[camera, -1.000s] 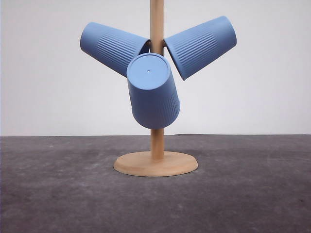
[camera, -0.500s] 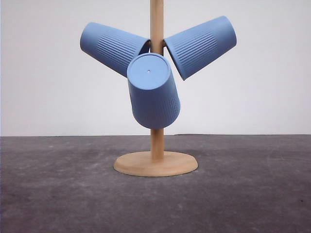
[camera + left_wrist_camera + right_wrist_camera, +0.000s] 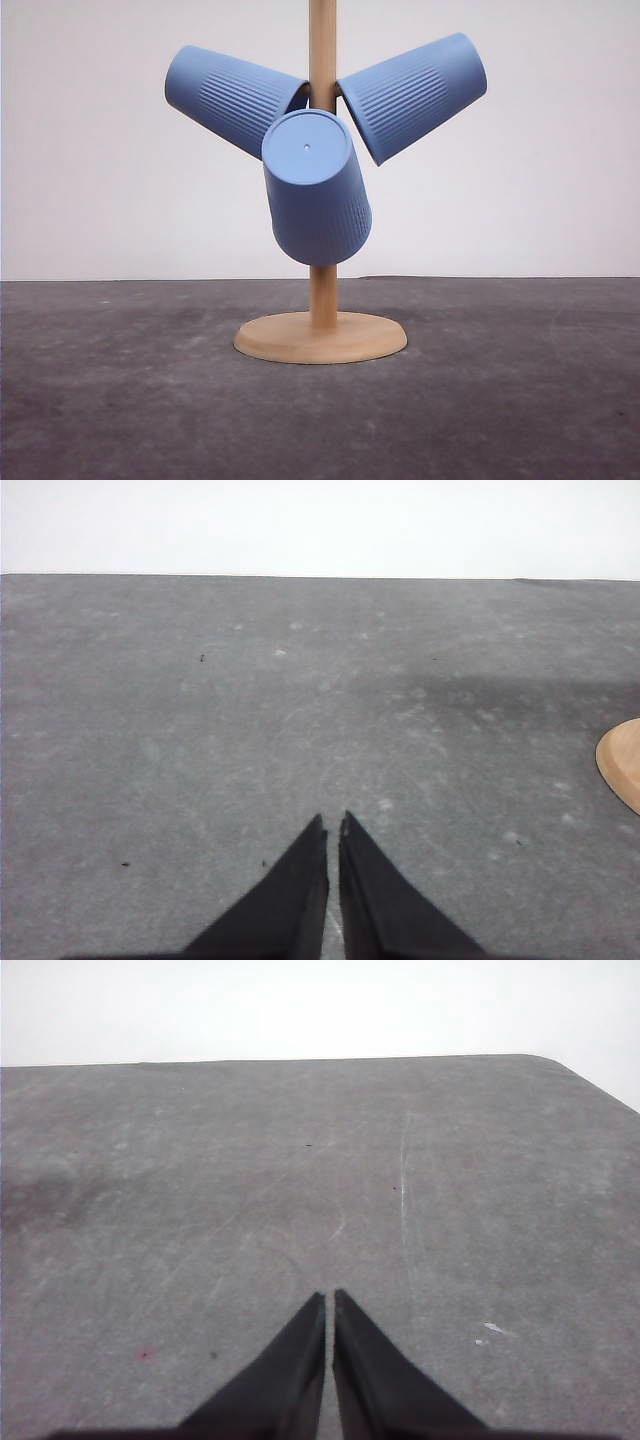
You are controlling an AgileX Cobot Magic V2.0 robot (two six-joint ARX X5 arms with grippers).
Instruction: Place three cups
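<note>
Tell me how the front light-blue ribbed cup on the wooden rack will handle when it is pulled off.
The front light-blue ribbed tumbler looks like rigid plastic, probably light and stiff. Its fine ribbing should help grip, though the taper may let it slip. It hangs mouth-down at a tilt on the wooden rack, so it probably must slide off along that tilt.

No legible markings found.
The three cups (image 3: 316,190), the wooden stand (image 3: 321,337) and the grey table (image 3: 500,400) carry no readable text, label, brand, number or sign; small specks on the table surface form no characters.
</note>
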